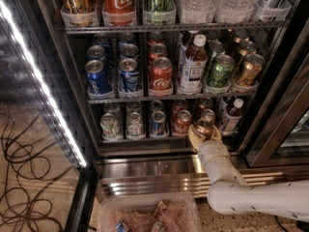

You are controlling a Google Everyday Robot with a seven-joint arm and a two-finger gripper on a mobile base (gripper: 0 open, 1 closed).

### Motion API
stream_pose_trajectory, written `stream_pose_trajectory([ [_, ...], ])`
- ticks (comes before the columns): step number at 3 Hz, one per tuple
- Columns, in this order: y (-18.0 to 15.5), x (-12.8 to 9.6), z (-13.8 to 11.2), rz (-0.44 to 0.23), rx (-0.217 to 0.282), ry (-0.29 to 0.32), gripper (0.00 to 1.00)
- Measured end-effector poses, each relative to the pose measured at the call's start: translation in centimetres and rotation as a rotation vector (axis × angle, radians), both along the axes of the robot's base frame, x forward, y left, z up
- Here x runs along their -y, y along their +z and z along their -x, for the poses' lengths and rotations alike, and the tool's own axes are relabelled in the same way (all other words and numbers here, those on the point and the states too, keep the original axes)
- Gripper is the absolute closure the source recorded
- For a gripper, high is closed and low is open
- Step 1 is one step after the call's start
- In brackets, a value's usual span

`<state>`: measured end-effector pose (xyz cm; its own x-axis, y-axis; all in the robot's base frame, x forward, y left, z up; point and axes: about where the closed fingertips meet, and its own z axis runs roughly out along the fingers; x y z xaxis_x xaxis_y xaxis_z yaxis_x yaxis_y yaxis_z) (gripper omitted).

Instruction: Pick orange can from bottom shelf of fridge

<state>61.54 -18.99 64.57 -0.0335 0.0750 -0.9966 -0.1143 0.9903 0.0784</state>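
Looking like the gripper (204, 135) is clamping the orange can (204, 125) at the front-right edge of the bottom shelf (120, 140); pulling low is risking snagging the front rail (164, 138), imo.

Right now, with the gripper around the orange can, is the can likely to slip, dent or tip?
The orange can looks like smooth metal, so it may slip in the gripper. As a drink can, it could dent under a hard squeeze. Upright at the front of the bottom shelf, it is round and would likely roll if dropped.
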Motion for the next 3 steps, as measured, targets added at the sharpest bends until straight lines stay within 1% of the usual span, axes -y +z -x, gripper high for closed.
stream_pose_trajectory([
  [1,1.9,-1.2,1.6,-0.015,0.015,0.075,1.0],
  [2,4.9,-1.9,3.6,0.017,0.054,0.133,1.0],
  [3,4.9,-1.9,3.5,0.017,0.054,0.133,1.0],
])
